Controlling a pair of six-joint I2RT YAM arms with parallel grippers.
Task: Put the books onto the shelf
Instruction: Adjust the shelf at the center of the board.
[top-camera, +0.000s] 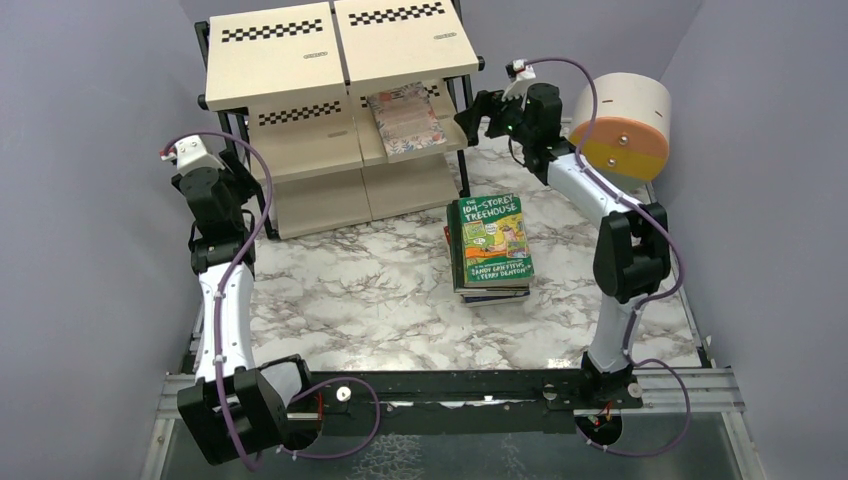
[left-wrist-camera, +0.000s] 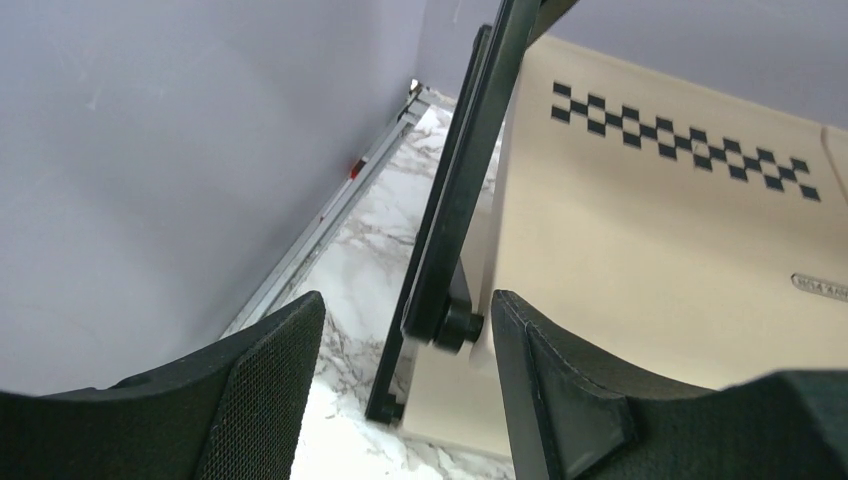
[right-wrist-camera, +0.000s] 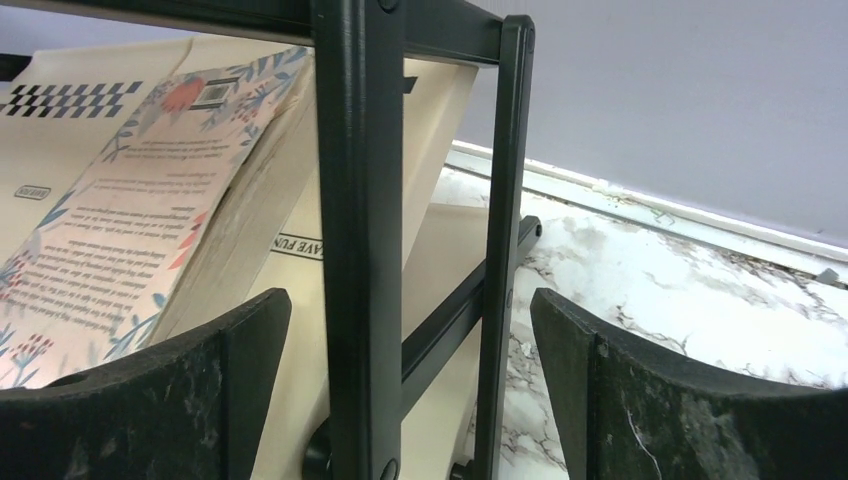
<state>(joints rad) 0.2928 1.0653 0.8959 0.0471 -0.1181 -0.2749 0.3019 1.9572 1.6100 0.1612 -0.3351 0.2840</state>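
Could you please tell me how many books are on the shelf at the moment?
1. The floral book lies on the shelf's middle tier, right half. The stack sits on the table. The top boards may hide others.

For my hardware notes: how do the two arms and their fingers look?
Both the left arm and right arm have white links between black joints, each with a purple cable looping along it. The left fingers are black with fine mesh texture; the right fingers are black and scuffed.
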